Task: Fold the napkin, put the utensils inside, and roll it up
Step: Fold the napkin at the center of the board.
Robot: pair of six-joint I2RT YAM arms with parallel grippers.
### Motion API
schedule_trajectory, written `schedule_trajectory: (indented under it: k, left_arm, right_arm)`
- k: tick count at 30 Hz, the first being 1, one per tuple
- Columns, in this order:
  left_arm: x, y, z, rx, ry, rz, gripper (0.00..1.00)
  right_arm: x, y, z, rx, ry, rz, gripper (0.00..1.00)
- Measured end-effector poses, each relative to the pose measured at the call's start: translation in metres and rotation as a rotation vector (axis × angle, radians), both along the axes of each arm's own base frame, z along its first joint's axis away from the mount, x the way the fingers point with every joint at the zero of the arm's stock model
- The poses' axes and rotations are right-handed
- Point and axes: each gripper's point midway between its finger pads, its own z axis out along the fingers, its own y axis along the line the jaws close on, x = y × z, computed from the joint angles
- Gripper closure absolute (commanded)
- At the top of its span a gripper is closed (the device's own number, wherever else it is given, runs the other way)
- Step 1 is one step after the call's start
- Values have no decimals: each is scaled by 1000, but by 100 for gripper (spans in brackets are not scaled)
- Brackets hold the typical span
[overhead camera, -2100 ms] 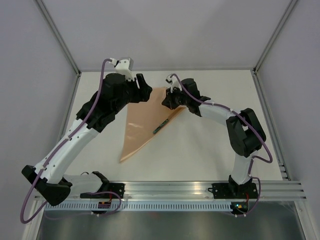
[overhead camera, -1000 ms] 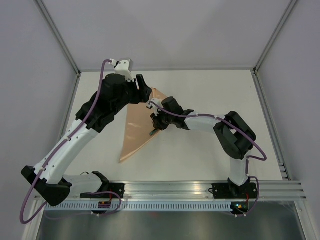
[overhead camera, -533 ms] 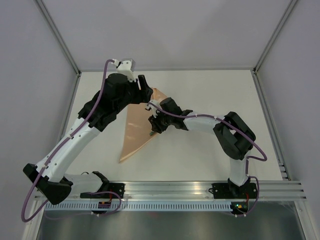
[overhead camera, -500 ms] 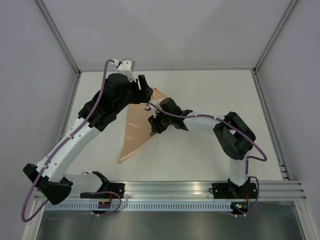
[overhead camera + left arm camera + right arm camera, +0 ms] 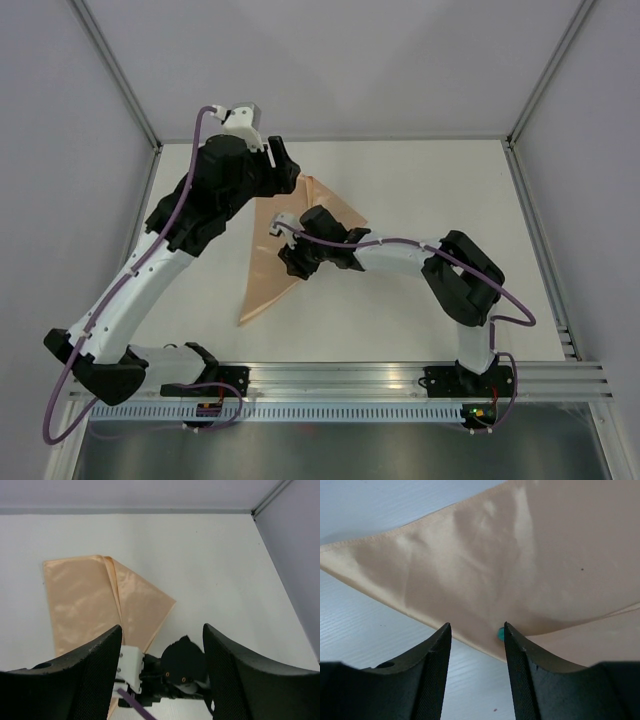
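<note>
An aluminium rail carrying both arm bases runs along the near edge of the white table. Just beyond it, left of centre, lies the narrow near tip of the napkin. The cloth is folded over on itself and widens toward the far edge. The right gripper hangs low over the middle of the cloth with its fingers spread and nothing between them. Directly under them, a small green tip of a utensil peeks out where one layer of cloth overlaps another. The rest of the utensil is hidden, and I cannot tell how many are tucked in. Further back, the left gripper is raised above the napkin's far end, spread wide and empty.

The fold looks finished and the cutlery appears to be inside, so the work seems to stand between tucking and rolling. The next move probably calls for pinching the cloth at its near tip and turning it over without pushing the utensil out.

The table is matte and otherwise bare around the cloth. Plain pale walls with metal posts enclose it.
</note>
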Motion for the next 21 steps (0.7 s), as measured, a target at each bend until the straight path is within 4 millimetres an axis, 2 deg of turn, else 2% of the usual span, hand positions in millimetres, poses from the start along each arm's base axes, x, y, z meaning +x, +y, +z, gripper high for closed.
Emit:
schedule_trajectory:
  k: [4, 9, 14, 17, 21]
  left_arm:
    - [0, 11, 26, -20, -49, 43, 25]
    - [-9, 34, 41, -19, -84, 99, 25]
    - [-20, 49, 53, -27, -110, 129, 24]
    - [-24, 56, 57, -30, -121, 147, 24]
    - [-28, 61, 58, -27, -122, 157, 24]
  right_arm:
    - [-22, 16, 0, -20, -46, 65, 45]
    - [-61, 39, 6, -44, -181, 180, 40]
    - [-117, 67, 17, -26, -312, 334, 35]
    - [-133, 75, 18, -19, -373, 380, 34]
    - [-143, 80, 17, -31, -453, 410, 34]
